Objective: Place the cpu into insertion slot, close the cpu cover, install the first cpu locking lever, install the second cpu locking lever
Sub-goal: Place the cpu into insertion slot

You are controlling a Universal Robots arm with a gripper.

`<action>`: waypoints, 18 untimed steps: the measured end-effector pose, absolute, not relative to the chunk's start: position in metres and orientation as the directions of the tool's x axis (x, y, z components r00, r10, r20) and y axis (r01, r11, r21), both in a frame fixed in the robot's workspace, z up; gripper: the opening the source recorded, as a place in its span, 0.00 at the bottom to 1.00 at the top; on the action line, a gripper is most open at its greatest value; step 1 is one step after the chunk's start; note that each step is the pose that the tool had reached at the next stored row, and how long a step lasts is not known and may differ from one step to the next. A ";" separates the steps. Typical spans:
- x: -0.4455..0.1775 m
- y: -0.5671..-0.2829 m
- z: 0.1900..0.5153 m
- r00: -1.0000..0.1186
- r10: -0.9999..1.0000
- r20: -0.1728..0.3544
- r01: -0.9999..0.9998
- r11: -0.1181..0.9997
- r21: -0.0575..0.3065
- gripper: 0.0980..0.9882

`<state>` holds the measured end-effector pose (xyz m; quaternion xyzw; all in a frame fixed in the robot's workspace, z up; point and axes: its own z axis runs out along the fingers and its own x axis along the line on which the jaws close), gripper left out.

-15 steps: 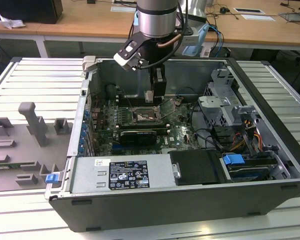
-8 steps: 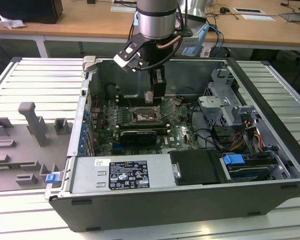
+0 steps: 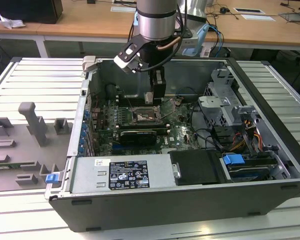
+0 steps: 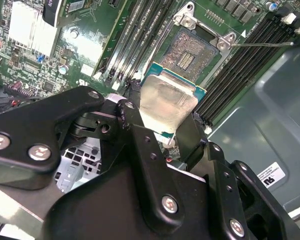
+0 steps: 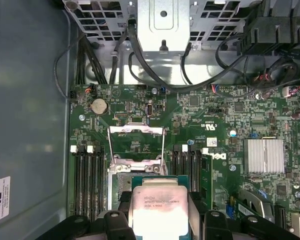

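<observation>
On the slatted tabletop (image 3: pixel 35 75) lies an open computer case (image 3: pixel 270 115), and inside it are a green board (image 3: pixel 182 132), a long black graphics card (image 3: pixel 137 135), cable bundles and a blue-tabbed drive bay. The arm (image 3: pixel 157 20) reaches down into the case. Its claw (image 4: pixel 162 120) is closed narrowly on the cpu (image 4: pixel 167 102), pinching the chip by two opposite edges just above the insertion slot (image 4: pixel 187 50). The slot is empty, its contacts bare. The cpu cover (image 5: pixel 136 131) stands flipped up behind it, and a thin locking lever (image 4: pixel 265 44) is swung aside. To my eye, seating it well means keeping the chip level, squaring its corners with the silver rim and lowering it straight down without sliding.
</observation>
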<state>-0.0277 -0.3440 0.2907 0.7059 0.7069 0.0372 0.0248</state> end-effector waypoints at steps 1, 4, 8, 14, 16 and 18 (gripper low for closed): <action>-0.028 -0.344 0.291 -0.002 1.000 0.018 0.996 0.000 0.088 0.48; -0.028 -0.344 0.290 -0.002 1.000 0.017 0.996 0.000 0.088 0.48; -0.030 -0.344 0.287 0.000 1.000 0.017 0.996 -0.002 0.088 0.48; -0.031 -0.344 0.285 0.002 1.000 0.017 0.996 -0.004 0.088 0.48; -0.032 -0.344 0.285 0.003 1.000 0.018 0.996 -0.004 0.088 0.48; -0.032 -0.344 0.284 0.003 1.000 0.017 0.996 -0.005 0.088 0.48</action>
